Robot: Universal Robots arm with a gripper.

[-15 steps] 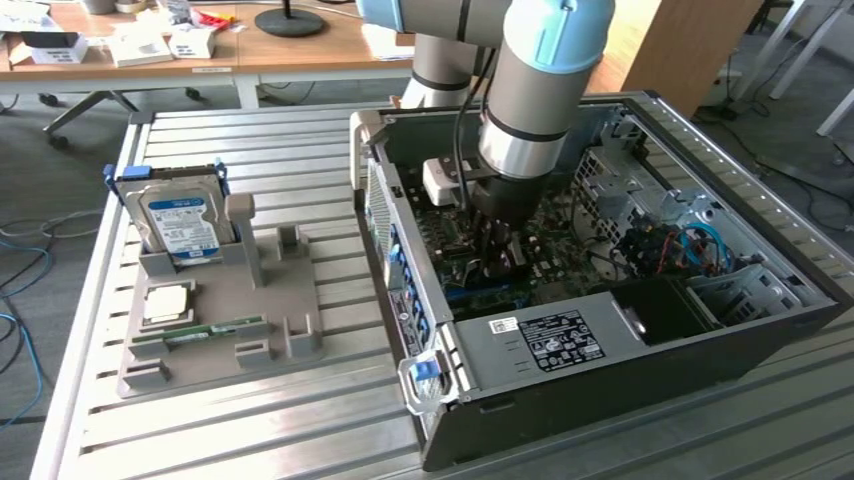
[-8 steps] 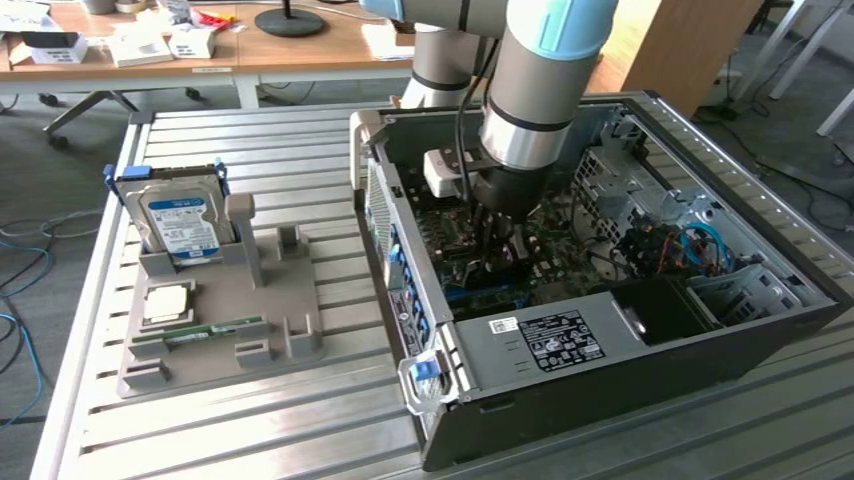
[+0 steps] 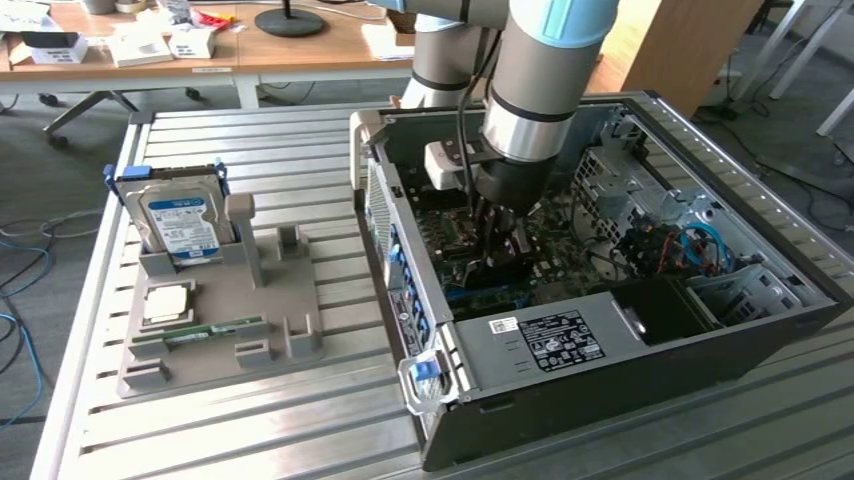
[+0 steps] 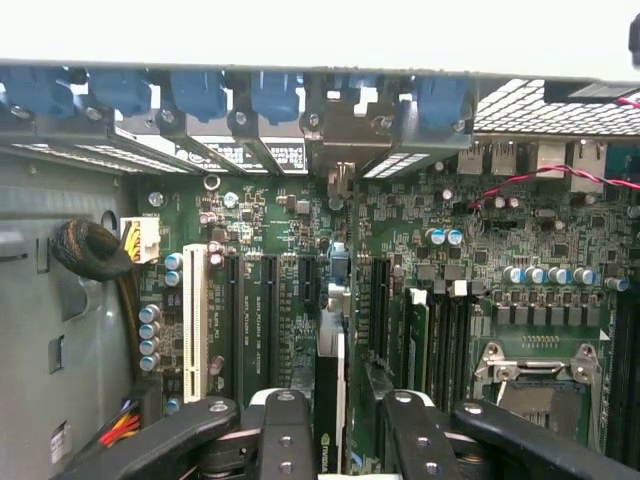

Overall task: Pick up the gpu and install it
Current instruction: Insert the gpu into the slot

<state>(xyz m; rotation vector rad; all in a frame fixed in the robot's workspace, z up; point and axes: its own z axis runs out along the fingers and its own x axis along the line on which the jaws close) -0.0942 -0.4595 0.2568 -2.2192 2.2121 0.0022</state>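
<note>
1. The robot arm (image 3: 534,90) reaches down into the open computer case (image 3: 747,320), which lies on its side on the slatted metal counter (image 3: 267,420).
2. The gripper (image 4: 328,440) is inside the case, just above the green motherboard (image 4: 500,230), and its 2 black fingers (image 4: 285,435) are closed part way on the gpu (image 4: 328,400).
3. The gpu is seen edge-on between the fingers, as a thin dark card with a white strip along it, standing upright over the motherboard.
4. Its lower edge is in line with a black expansion slot (image 4: 305,280) next to the blue connector; I cannot tell if the card already sits in the slot.
5. A long white slot (image 4: 195,320) is a little to one side of it, and blue latches (image 4: 200,95) run along the rear wall of the case.
6. In the exterior view, a grey holder tray (image 3: 220,300) lies on the counter to the exterior view's left of the case.
7. The tray carries a silver hard drive (image 3: 180,220) standing upright, a narrow green memory stick (image 3: 214,330) standing on its long edge, and a small square chip (image 3: 167,300).
8. A wooden desk (image 3: 267,45) with boxes and papers stands behind the counter.
</note>
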